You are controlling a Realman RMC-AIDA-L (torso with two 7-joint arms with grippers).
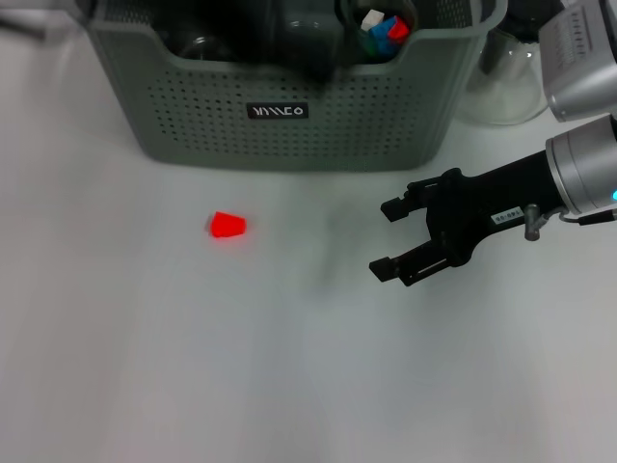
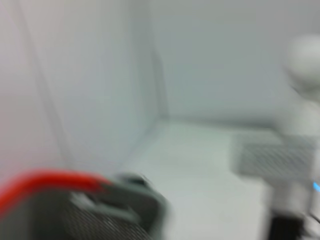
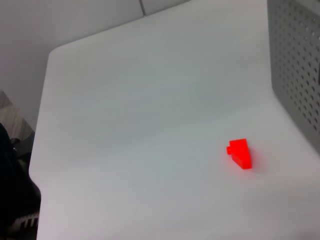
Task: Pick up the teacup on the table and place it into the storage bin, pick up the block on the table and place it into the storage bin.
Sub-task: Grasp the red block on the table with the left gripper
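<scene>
A small red block (image 1: 228,226) lies on the white table in front of the storage bin (image 1: 193,116), a grey-green perforated basket with a black label. The right wrist view shows the block (image 3: 241,153) near the bin's wall (image 3: 300,65). My right gripper (image 1: 381,239) hovers open over the table to the right of the block, fingers pointing toward it, nothing between them. I cannot make out the teacup; dark shapes and a few coloured pieces (image 1: 384,27) lie inside the bin. My left gripper is a dark blur over the bin.
A clear glass carafe (image 1: 506,82) stands to the right of the bin, behind my right arm. In the left wrist view a grey object with a red rim (image 2: 55,182) is close by, and the bin (image 2: 270,159) is farther off.
</scene>
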